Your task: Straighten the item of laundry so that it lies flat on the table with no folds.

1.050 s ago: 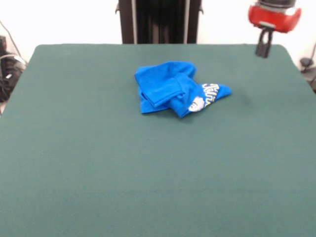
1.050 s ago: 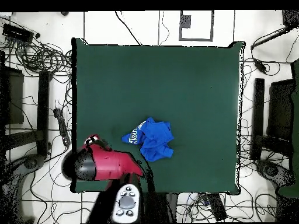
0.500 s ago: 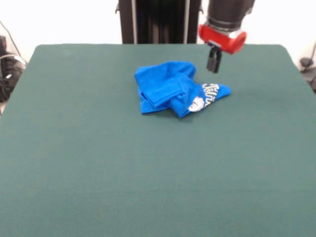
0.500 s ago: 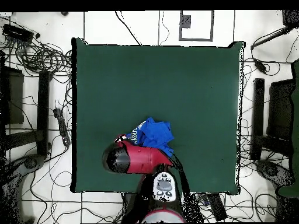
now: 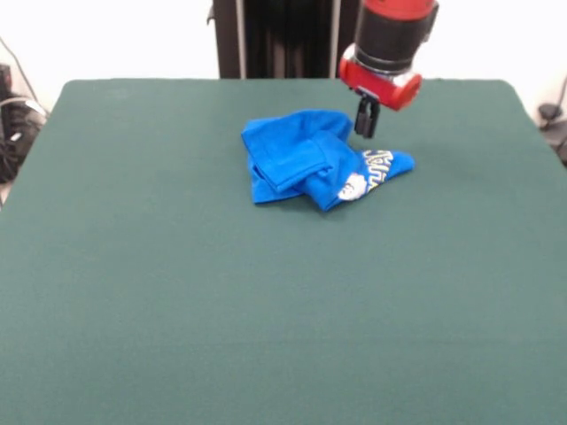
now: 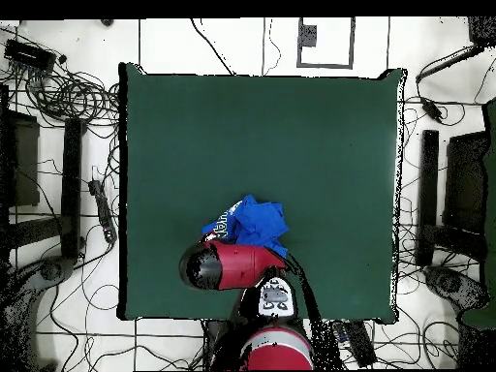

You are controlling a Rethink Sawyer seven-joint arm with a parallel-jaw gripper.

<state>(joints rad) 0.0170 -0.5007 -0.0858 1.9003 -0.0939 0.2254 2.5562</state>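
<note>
Arm pose: the red and black arm (image 5: 390,40) is reaching down over the far side of the surface (image 5: 177,301), its wrist pointing almost straight down; from overhead the arm (image 6: 232,266) is lying across the near edge of the green cloth, its black end cap pointing to the left.

Gripper: the gripper (image 5: 365,118) is hanging just above the far right part of the shirt, beside the printed flap, and I am not seeing it touch the cloth.

Fingers: they are showing as one narrow dark stub with hardly any gap to be seen; whether they are closed or slightly parted I cannot tell, and nothing is showing between them.

Shirt: the blue T-shirt (image 5: 310,159) is lying crumpled in a heap a little beyond the middle of the surface, folded over itself in several layers; a flap with white and yellow print is sticking out to the right in the front view.

Shirt from overhead: the T-shirt (image 6: 254,221) is sitting just beyond the arm, which is covering part of its near edge.

Hard to make out: the lettering is too bunched up to read; the sleeves and neck opening are getting lost among the folds; the gripper itself is hiding under the arm in the overhead view.

Cut off: the arm's upper part is running out of the top of the front view.
</note>
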